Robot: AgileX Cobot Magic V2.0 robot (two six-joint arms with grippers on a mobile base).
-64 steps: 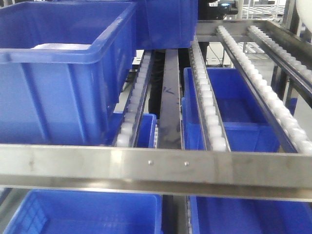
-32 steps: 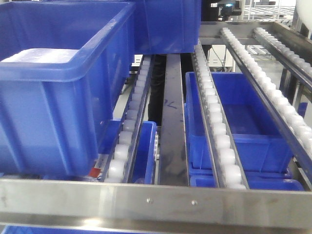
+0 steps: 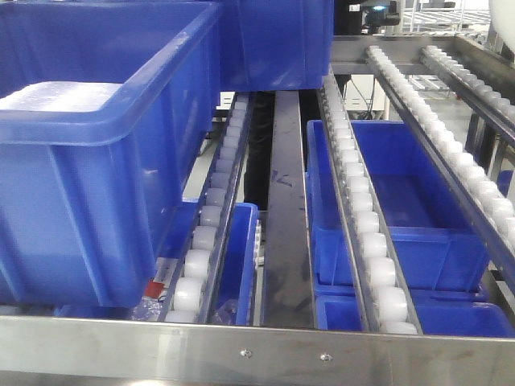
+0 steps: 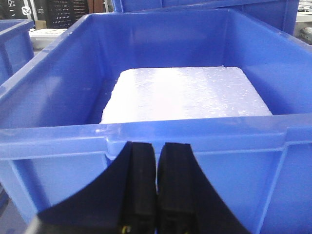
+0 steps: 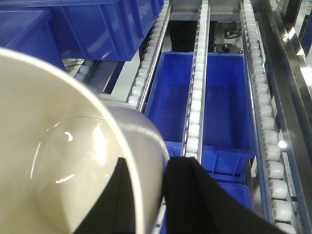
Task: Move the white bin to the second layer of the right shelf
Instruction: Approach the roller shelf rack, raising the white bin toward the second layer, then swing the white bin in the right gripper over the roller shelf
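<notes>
The white bin [image 5: 63,161] fills the left of the right wrist view, tilted with its smooth inside showing. My right gripper [image 5: 148,165] is shut on the bin's wall, one finger inside and one outside. It holds the bin above the roller rails [image 5: 195,112] of the right shelf second layer. In the front view the rails [image 3: 366,233] slope down to the steel front lip [image 3: 282,352]; the bin's edge shows at the top right corner, and both grippers are out of that view. My left gripper [image 4: 156,146] is shut and empty, just in front of a blue crate [image 4: 204,141].
The large blue crate [image 3: 88,185] on the left rails holds a white foam slab [image 4: 185,92]. Another blue crate [image 3: 273,40] stands behind it. Open blue crates [image 3: 402,201] sit on the level below, under the right rails. A steel divider bar [image 3: 286,209] runs down the middle.
The front view has shifted: the steel front lip has dropped towards the bottom of the frame, and the left crate and the lower crates show more fully.
</notes>
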